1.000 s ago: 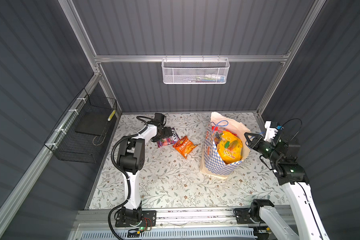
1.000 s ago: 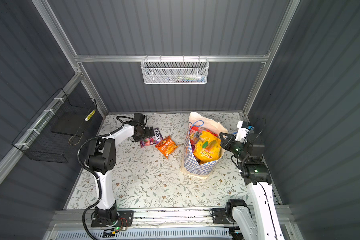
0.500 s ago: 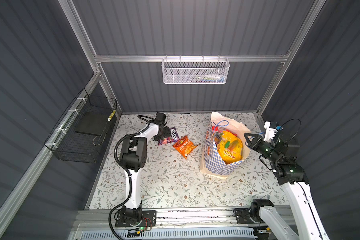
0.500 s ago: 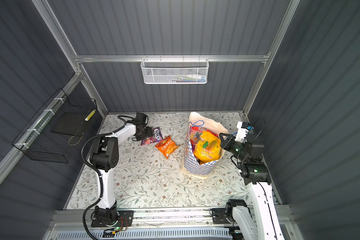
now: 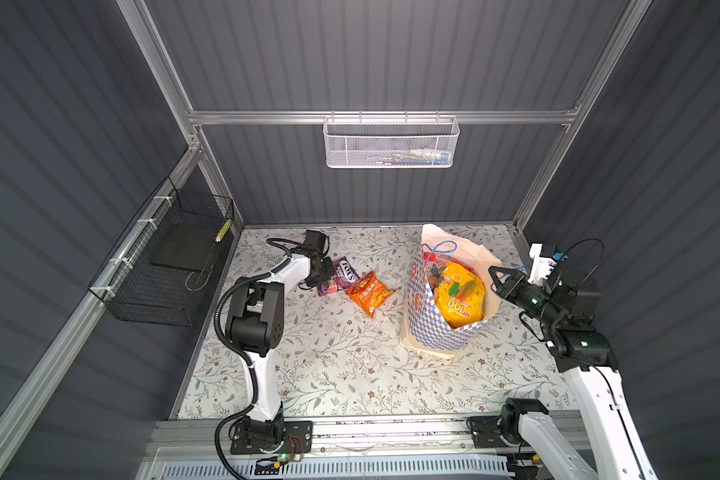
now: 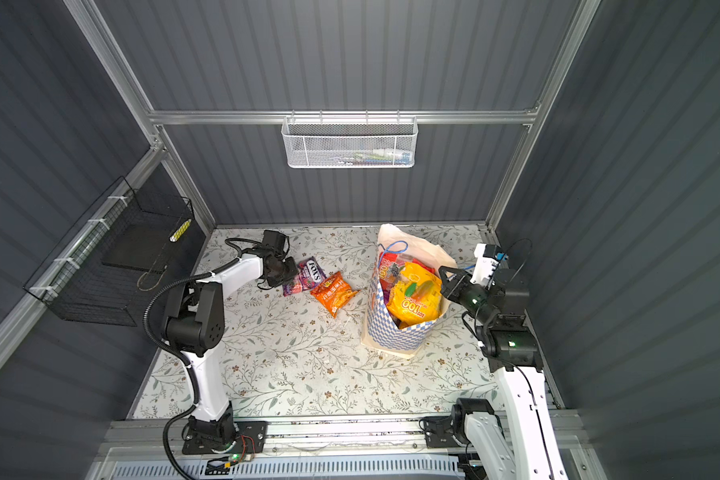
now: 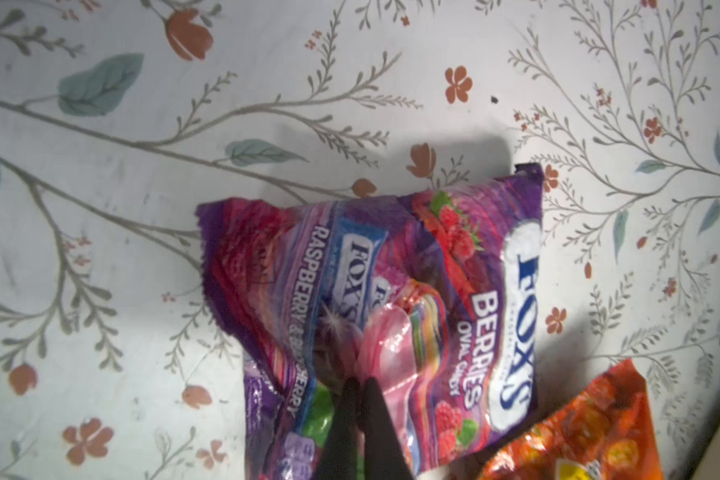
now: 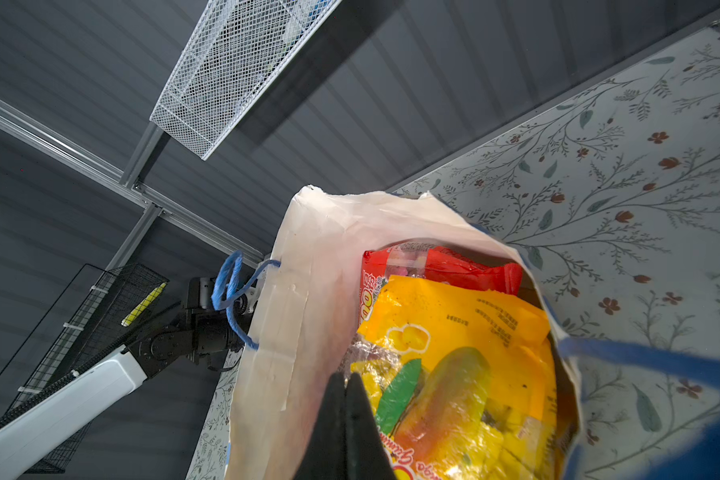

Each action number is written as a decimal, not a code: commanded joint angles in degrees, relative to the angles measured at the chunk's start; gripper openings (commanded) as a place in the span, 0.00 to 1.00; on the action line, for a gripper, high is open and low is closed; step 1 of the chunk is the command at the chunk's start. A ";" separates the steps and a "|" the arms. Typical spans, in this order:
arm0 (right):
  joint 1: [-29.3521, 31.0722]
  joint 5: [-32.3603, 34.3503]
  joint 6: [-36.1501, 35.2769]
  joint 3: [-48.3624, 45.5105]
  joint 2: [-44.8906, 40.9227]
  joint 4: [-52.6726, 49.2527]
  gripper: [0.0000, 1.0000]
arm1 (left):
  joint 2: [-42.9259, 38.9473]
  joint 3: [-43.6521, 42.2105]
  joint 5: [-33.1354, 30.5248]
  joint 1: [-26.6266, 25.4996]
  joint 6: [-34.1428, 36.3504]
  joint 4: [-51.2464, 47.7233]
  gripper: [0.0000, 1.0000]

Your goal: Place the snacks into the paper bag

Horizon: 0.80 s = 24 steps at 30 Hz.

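— Baskets first, at the left edge: what do we record?

— We note a black wire basket on the left wall and a white mesh basket on the back rail, both clear of the work.

— Left arm?

— We find the left gripper with its jaws together, pinching the film of the purple Fox's Berries packet, which lies on the floral tabletop. In both top views that packet sits beside the orange packet, the two touching at one edge.

— And to the right?

— We see the checked paper bag standing upright, well apart from those two packets. Inside it we log a yellow gummy packet over a red packet.

— Right arm?

— We record the right gripper with jaws pressed together at the bag's right rim, a blue cord handle just beside it. We cannot tell whether anything is caught between them.
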 commanded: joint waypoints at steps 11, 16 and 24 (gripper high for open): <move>0.22 0.09 -0.73 -0.40 0.49 -0.02 0.00 | -22.44 -5.08 7.80 0.07 -1.37 -2.14 0.00; 0.22 0.12 -1.32 0.04 -0.19 -0.83 0.00 | -28.40 -0.73 8.93 -2.13 -0.63 -4.79 0.00; 0.22 -0.40 -1.23 -0.45 0.47 -0.60 0.00 | -29.36 13.73 4.33 -13.92 2.11 -11.93 0.00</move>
